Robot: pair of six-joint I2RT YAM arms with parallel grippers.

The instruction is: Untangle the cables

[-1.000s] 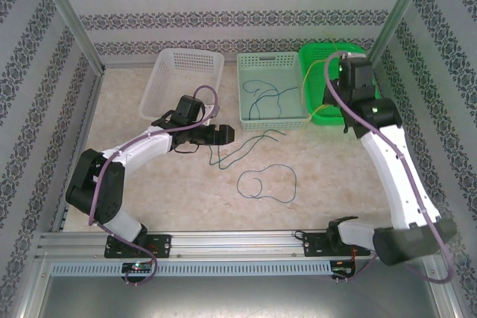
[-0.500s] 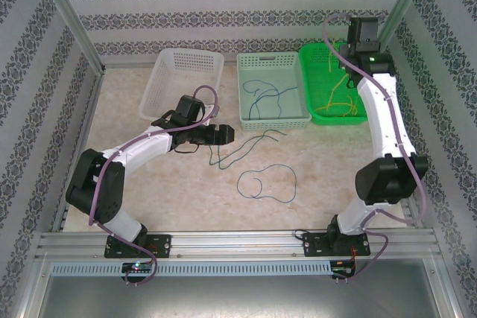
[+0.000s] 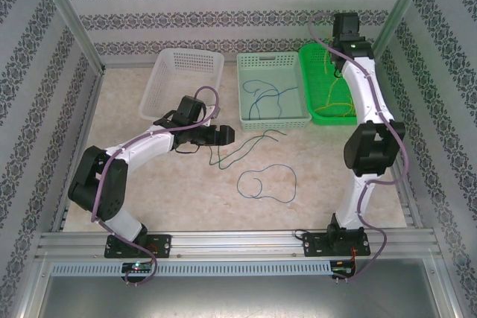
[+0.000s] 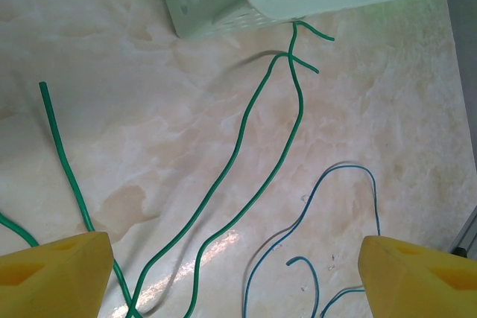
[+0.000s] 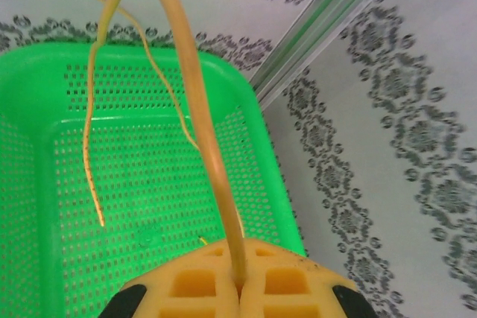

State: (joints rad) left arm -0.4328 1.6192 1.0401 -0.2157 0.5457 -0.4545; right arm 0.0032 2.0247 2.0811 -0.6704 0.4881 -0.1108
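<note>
Holding yellow cable (image 5: pixel 195 102), right tool (image 5: pixel 240 288) clenched tight, up over green basket (image 5: pixel 45 184); cable arcs, loose end dangles toward basket. Left tool (image 4: pixel 237 277) spread wide, nothing in it, low over bench (image 4: pixel 149 109). Green cables (image 4: pixel 246 121) right under it, blue cable (image 4: pixel 344 167) just beside.

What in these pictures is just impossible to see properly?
Right wrist view: the thin yellow cable has its gripped end hidden inside the shut right end effector.
Left wrist view: the lower ends of the thin dark green cables and the thin blue cable are cut off by the bottom edge.
Top view: how that yellow cable lies in the bright green plastic basket; the white right arm covers part.
</note>
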